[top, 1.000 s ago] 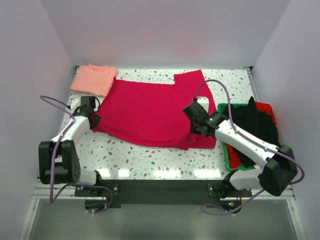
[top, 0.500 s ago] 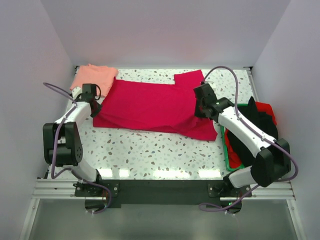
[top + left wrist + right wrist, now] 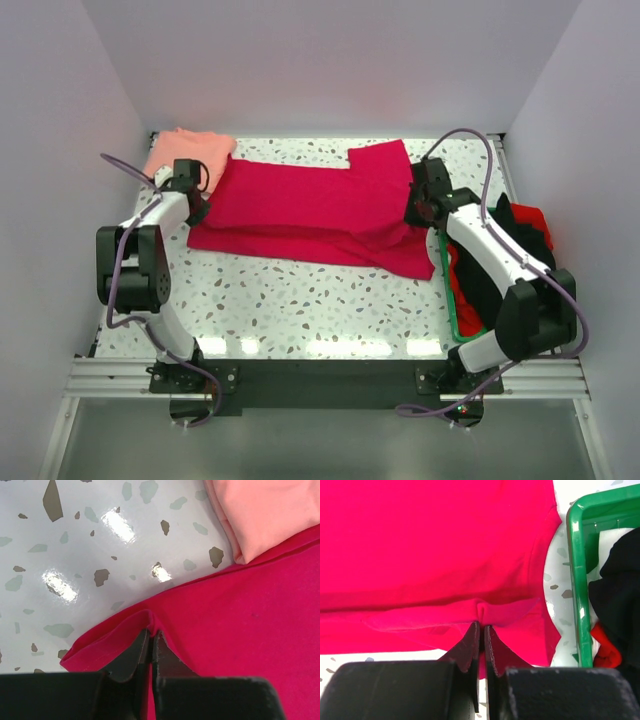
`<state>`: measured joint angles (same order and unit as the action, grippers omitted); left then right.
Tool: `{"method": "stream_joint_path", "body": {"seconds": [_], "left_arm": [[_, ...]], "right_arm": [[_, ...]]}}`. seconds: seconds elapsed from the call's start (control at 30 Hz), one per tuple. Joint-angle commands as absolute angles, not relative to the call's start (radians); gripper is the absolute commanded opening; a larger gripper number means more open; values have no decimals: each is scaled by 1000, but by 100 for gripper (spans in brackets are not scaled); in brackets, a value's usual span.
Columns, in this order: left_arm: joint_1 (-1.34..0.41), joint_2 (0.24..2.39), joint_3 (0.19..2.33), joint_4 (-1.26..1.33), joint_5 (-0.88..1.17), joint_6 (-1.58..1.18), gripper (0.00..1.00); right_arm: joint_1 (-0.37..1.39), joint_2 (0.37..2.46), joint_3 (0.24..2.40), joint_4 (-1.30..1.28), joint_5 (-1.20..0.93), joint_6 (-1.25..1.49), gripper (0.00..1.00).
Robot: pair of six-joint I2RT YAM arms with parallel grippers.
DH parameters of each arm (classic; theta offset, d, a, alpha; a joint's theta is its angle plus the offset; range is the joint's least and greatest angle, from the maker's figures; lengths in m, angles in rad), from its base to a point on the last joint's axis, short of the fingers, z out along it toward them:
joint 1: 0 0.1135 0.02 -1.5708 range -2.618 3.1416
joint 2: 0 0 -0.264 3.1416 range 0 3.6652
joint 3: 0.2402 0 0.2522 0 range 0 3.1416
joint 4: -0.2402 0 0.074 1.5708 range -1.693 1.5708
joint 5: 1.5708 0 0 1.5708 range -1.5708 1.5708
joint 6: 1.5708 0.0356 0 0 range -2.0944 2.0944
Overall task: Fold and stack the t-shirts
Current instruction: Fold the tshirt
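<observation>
Crimson t-shirt (image 3: 300,205) lies across the middle of the bench (image 3: 300,300), partly doubled over. Left pincer (image 3: 151,630) and right pincer (image 3: 481,625) are each clenched on a pinch of its cloth, at its left and right ends. Salmon t-shirt (image 3: 190,152) sits folded at the far-left corner, touching the crimson one.

Half-folded crimson t-shirt (image 3: 300,205) beside salmon t-shirt (image 3: 190,150)

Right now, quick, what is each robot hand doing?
Left gripper: shut on the red shirt.
Right gripper: shut on the red shirt too.
</observation>
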<state>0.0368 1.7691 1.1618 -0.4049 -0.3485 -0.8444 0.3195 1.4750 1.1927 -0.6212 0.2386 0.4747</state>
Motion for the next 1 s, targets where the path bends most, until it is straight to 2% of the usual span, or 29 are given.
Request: {"method": "stream_joint_path", "body": {"seconds": [0.0, 0.33, 0.43, 0.53, 0.63, 0.77, 0.97], "left_arm": [[34, 1778, 1215, -373, -361, -822, 8], [32, 1793, 1242, -351, -344, -801, 21], [32, 1798, 1253, -351, -336, -790, 30], [34, 1773, 1235, -341, -336, -785, 47], [34, 1723, 1200, -333, -340, -795, 56], [35, 1649, 1111, -342, -342, -847, 57], [34, 1503, 864, -301, -368, -983, 56]], "right_arm": [[299, 1499, 1209, -577, 206, 449, 0], [259, 1580, 1250, -557, 180, 445, 0], [250, 1608, 1258, -555, 179, 445, 0], [239, 1628, 1261, -543, 164, 446, 0], [229, 1646, 1273, -538, 158, 456, 0], [221, 1672, 1298, -545, 150, 457, 0], [221, 1706, 1304, -537, 137, 460, 0]]}}
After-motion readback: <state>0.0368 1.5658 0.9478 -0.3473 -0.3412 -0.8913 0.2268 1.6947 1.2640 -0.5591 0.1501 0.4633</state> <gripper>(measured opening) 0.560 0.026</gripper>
